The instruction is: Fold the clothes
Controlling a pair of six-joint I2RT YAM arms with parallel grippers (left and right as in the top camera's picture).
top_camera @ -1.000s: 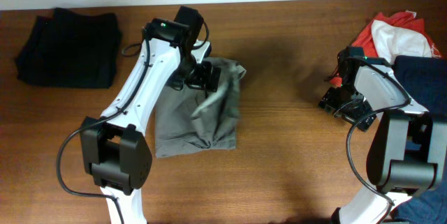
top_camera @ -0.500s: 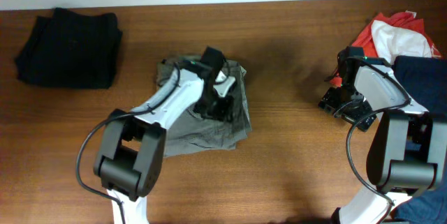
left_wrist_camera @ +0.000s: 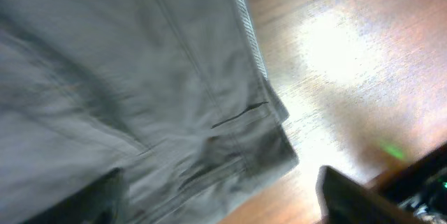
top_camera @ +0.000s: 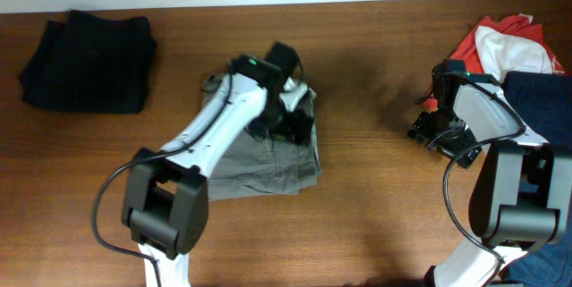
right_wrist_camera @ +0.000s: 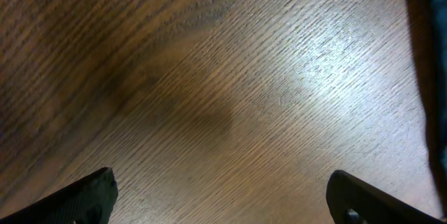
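The grey-olive shorts point(top_camera: 255, 162) lie folded in a flat rectangle at the table's middle. In the left wrist view they point(left_wrist_camera: 126, 77) fill the left side, with a seam and a pocket corner showing. My left gripper point(top_camera: 292, 124) hovers over the shorts' right edge, its fingers wide apart point(left_wrist_camera: 223, 203), open and empty. My right gripper point(top_camera: 440, 133) is open over bare wood point(right_wrist_camera: 230, 196), to the left of the pile of clothes at the right edge.
A folded black garment point(top_camera: 87, 50) lies at the back left. A red-and-white piece point(top_camera: 499, 41) and a navy piece point(top_camera: 545, 99) lie piled at the right edge. The navy piece also shows at the right of the right wrist view point(right_wrist_camera: 436, 77).
My left gripper carried the shorts' upper part rightward and toward me, let it go, and the shorts now lie flatter. The right arm has not moved.
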